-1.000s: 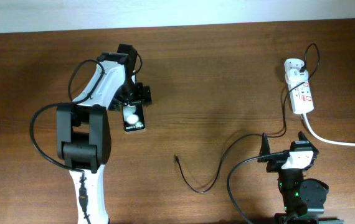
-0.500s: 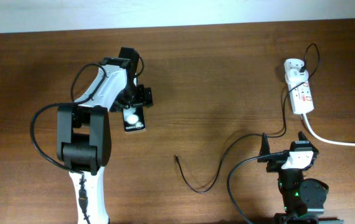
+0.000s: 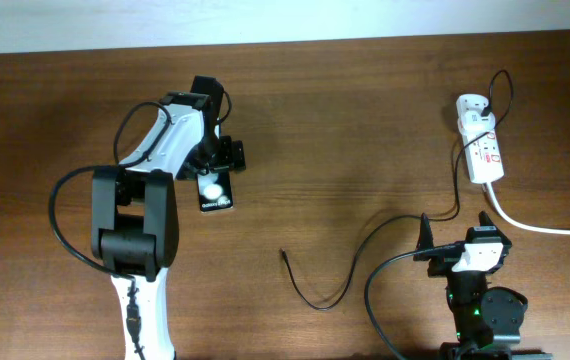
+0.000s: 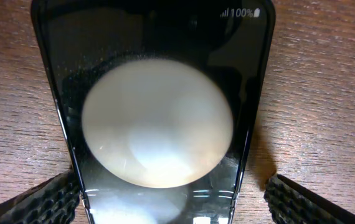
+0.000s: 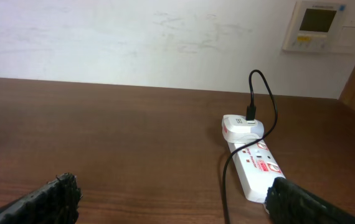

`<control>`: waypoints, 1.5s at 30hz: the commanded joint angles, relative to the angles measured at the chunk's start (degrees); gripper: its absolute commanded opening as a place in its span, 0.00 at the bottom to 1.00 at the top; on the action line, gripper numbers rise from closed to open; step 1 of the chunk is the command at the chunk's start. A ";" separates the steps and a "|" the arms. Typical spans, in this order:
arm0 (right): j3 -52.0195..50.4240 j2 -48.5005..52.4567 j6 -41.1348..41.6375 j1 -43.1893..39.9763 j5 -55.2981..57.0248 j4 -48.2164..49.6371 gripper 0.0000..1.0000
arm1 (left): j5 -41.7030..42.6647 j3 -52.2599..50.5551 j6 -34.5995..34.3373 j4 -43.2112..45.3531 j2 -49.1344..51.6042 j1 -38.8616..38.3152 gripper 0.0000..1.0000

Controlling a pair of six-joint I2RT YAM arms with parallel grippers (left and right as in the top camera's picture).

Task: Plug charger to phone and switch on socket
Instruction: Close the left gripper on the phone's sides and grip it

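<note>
The black phone (image 3: pixel 214 189) lies flat on the brown table, with a white round spot on its screen; it fills the left wrist view (image 4: pixel 159 124). My left gripper (image 3: pixel 215 172) is open and straddles the phone's far end; its left finger is at the phone's edge and its right finger stands off with a gap. The thin black charger cable (image 3: pixel 317 303) lies loose, its connector tip (image 3: pixel 283 254) free on the table. It runs to the white plug adapter (image 3: pixel 472 106) in the socket strip (image 3: pixel 485 155), which also shows in the right wrist view (image 5: pixel 261 171). My right gripper (image 3: pixel 455 232) is open and empty.
A thick white cord (image 3: pixel 535 228) runs from the strip off the right edge. The charger cable (image 5: pixel 227 180) passes below my right gripper on the table. A white wall with a thermostat panel (image 5: pixel 321 25) stands behind the table.
My left arm shifted slightly a second ago, then stayed still. The right arm and the cable have not moved.
</note>
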 commanded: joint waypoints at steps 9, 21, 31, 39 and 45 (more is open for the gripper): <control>-0.31 -0.59 -0.37 0.46 -0.96 -0.22 0.99 | 0.61 -2.27 -2.49 -0.96 1.73 0.09 0.99; -0.31 -0.59 -0.39 0.46 -0.96 -0.22 0.99 | -1.01 -2.27 -2.51 -1.11 1.73 0.09 0.97; -0.31 -0.59 -0.39 0.46 -0.96 -0.22 0.99 | -2.40 -4.83 -2.54 2.10 1.73 0.09 0.99; -0.31 -0.59 -0.39 0.46 -0.96 -0.22 0.99 | -2.43 -4.87 -5.29 2.27 1.73 0.09 0.99; -0.31 -0.59 -0.39 0.46 -0.96 -0.22 0.99 | -2.43 -4.87 -5.49 2.29 1.73 0.09 0.99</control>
